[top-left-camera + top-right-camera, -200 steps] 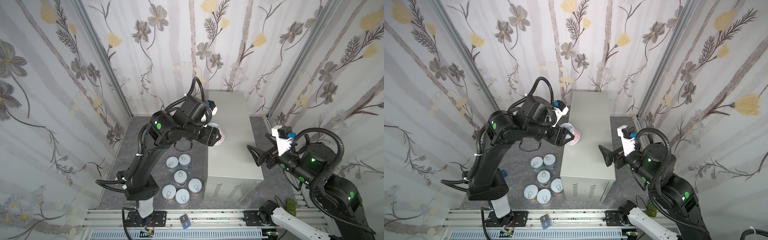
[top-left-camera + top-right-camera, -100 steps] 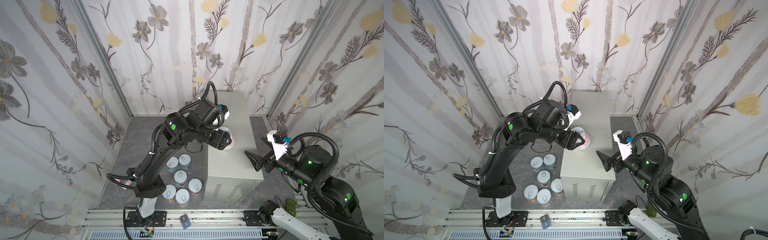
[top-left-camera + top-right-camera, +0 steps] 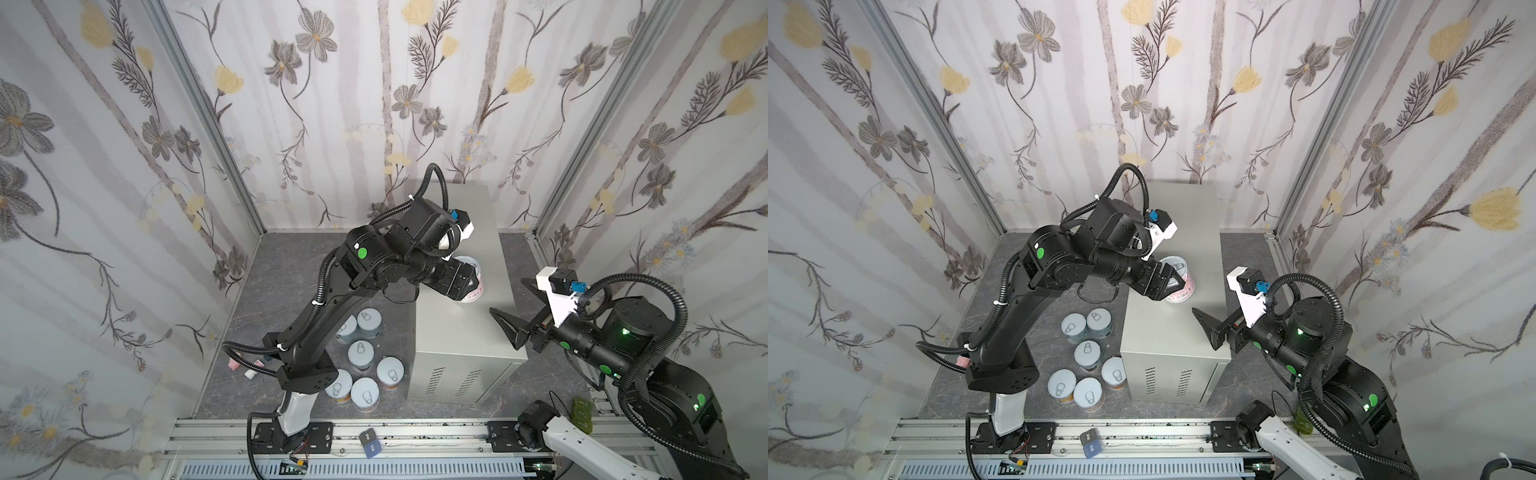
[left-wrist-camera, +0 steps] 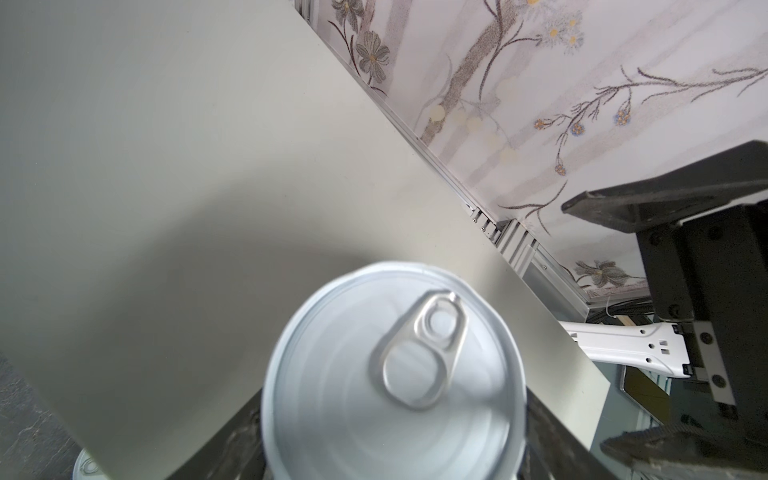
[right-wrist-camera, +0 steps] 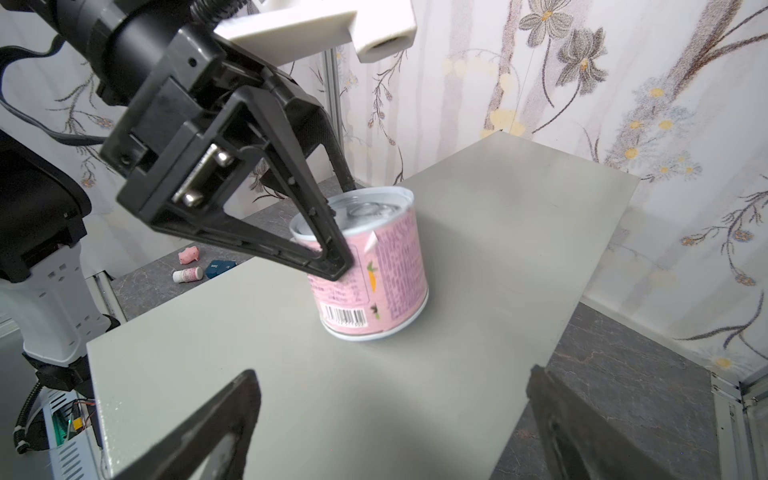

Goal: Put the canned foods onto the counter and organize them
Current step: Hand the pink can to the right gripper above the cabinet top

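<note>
A pink-labelled can (image 3: 475, 292) (image 3: 1179, 286) (image 5: 386, 282) stands on the light-grey counter (image 3: 453, 332) (image 3: 1167, 328) (image 5: 498, 228), about halfway along its top. My left gripper (image 3: 469, 278) (image 3: 1173, 281) (image 4: 392, 419) is open, with one finger on each side of this can. In the left wrist view the can's lid (image 4: 390, 374) is blurred while the counter (image 4: 166, 166) is sharp. My right gripper (image 3: 508, 296) (image 3: 1210, 297) (image 5: 392, 374) hangs wide open and empty over the counter's right edge, short of the can. Several more cans (image 3: 361, 353) (image 3: 1088, 353) stand on the floor to the left of the counter.
A pink toy (image 5: 189, 254), a small white bottle (image 5: 188, 274) and a blue box (image 5: 220, 268) lie on the dark floor behind the left arm's base. An aluminium rail (image 3: 374, 432) runs along the front. Flowered walls close in three sides.
My left arm has carried the pink can from the counter's left edge onto its top, and its jaws have loosened around it. My right gripper has moved slightly nearer the counter and stays open.
</note>
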Motion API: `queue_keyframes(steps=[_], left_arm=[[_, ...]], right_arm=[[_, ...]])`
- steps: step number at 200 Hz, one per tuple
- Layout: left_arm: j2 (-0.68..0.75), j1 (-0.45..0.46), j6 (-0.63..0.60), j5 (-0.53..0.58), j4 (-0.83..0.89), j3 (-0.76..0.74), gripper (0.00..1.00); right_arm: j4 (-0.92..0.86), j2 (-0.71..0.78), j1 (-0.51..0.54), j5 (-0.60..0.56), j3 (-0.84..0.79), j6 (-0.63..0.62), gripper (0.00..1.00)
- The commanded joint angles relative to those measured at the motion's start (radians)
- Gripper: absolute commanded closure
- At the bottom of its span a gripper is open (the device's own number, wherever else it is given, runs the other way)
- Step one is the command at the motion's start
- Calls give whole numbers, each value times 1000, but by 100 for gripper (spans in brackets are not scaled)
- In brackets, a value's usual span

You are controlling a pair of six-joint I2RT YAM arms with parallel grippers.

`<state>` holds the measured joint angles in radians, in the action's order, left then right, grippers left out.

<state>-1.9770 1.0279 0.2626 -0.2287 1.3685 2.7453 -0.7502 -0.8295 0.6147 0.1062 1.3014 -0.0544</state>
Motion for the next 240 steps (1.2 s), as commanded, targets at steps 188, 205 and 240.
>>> queue_keyframes(steps=[188, 205, 240], left_arm=[[805, -53, 9, 321, -382, -900, 0], [888, -56, 9, 335, -372, -971, 0], [1035, -55, 9, 360, -340, -1085, 0]], right_arm=[[284, -226, 18, 73, -22, 78, 0], [301, -252, 23, 60, -17, 86, 2], [339, -299, 24, 16, -1, 110, 16]])
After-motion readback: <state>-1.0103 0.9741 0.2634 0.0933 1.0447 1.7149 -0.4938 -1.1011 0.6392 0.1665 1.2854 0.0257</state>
